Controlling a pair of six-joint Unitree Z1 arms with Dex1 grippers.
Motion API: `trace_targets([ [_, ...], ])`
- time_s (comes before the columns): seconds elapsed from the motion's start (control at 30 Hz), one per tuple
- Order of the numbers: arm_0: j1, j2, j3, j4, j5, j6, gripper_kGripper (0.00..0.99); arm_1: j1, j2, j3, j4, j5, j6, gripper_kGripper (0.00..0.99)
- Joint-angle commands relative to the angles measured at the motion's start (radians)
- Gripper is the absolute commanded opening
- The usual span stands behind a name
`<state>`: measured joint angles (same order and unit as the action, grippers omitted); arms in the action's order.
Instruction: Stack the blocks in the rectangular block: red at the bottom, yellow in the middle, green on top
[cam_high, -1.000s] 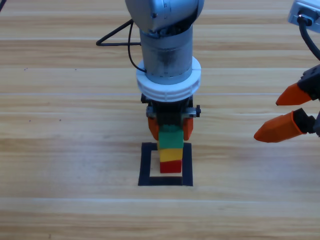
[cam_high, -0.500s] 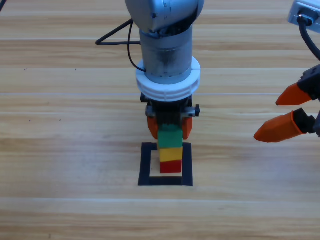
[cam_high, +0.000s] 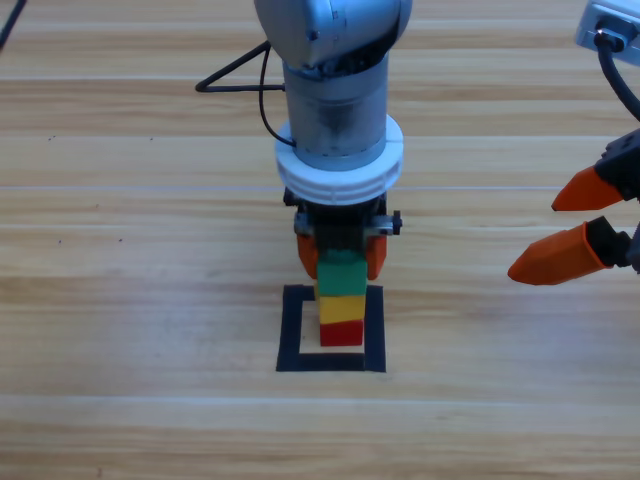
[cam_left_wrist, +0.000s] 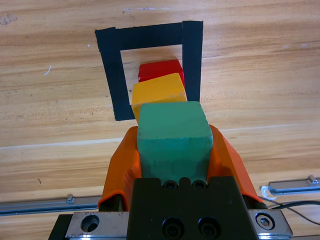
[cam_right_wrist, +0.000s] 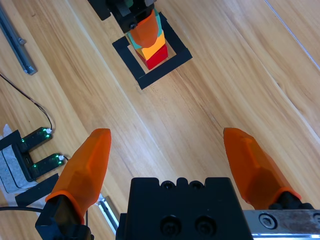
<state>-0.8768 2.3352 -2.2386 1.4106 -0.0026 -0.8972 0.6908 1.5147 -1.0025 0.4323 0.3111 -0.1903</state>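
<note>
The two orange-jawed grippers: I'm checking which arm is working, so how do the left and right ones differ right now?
The left gripper sits at the middle over the black tape square, while the right gripper hangs off at the right edge. The left one's jaws flank the teal-green cube topping the yellow cube and red cube; the right one's jaws are spread on nothing. Both have two orange jaws.

High view: fixed overhead, faced down on the desk (cam_high: 120, 300), moderately far. Left wrist view: looked along the left pincer (cam_left_wrist: 172, 150), very near the green block (cam_left_wrist: 172, 132) between its jaws, tape outline (cam_left_wrist: 112, 75) beyond. Right wrist view: looked down past the right pincer (cam_right_wrist: 172, 150), far off. All three shared the stacked blocks and outline.
</note>
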Motion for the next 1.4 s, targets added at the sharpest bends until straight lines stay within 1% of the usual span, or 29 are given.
trace_targets([
  [0.03, -0.01, 0.056, -0.006, 0.007, 0.012, 0.012, 0.124, -0.024, -0.004, 0.035, 0.009, 0.01, -0.012, 0.99],
  [0.37, -0.007, 0.055, -0.006, 0.007, 0.013, 0.015, 0.127, -0.024, -0.002, 0.036, 0.009, 0.011, -0.012, 0.99],
  [0.43, -0.007, 0.056, -0.006, 0.007, 0.013, 0.017, 0.141, -0.024, -0.001, 0.036, 0.009, 0.011, -0.012, 0.99],
  [0.47, -0.007, 0.059, -0.007, 0.007, 0.013, 0.02, 0.176, -0.024, -0.001, 0.036, 0.009, 0.013, -0.012, 0.99],
  [0.5, -0.007, 0.064, -0.01, 0.005, 0.013, 0.021, 0.258, -0.024, -0.002, 0.036, 0.009, 0.013, -0.012, 0.99],
  [0.53, -0.007, 0.065, -0.013, 0.007, 0.013, 0.021, 0.492, -0.024, -0.002, 0.038, 0.009, 0.013, -0.014, 0.99],
  [0.57, -0.007, 0.065, -0.013, 0.005, 0.013, 0.021, 0.827, -0.024, -0.004, 0.039, 0.009, 0.014, -0.015, 0.99],
  [0.6, -0.007, 0.064, -0.012, 0.007, 0.013, 0.021, 0.971, -0.024, -0.004, 0.041, 0.011, 0.014, -0.018, 0.99],
  [0.63, -0.007, 0.064, -0.01, 0.005, 0.013, 0.02, 0.989, -0.024, -0.005, 0.042, 0.009, 0.014, -0.02, 0.99],
  [0.93, -0.007, 0.058, -0.024, 0.005, 0.013, 0.018, 0.99, -0.024, 0.002, 0.036, 0.009, 0.014, -0.024, 0.99],
  [1.07, -0.007, 0.009, -0.056, 0.007, 0.032, 0.02, 0.99, -0.024, 0.029, 0.03, 0.009, 0.014, -0.028, 0.99],
  [1.13, -0.007, -0.069, -0.065, 0.005, 0.055, 0.023, 0.99, -0.024, 0.035, 0.027, 0.009, 0.017, -0.029, 0.99],
  [1.2, -0.007, -0.171, -0.056, 0.007, 0.095, 0.024, 0.99, -0.024, 0.035, 0.027, 0.009, 0.026, -0.029, 0.99],
  [1.3, -0.01, -0.287, -0.056, 0.002, 0.179, 0.027, 0.99, -0.024, 0.038, 0.025, 0.009, 0.033, -0.032, 0.99],
  [1.4, -0.048, -0.356, -0.007, -0.005, 0.262, 0.061, 0.99, -0.024, 0.042, 0.025, 0.009, 0.033, -0.035, 0.99],
])
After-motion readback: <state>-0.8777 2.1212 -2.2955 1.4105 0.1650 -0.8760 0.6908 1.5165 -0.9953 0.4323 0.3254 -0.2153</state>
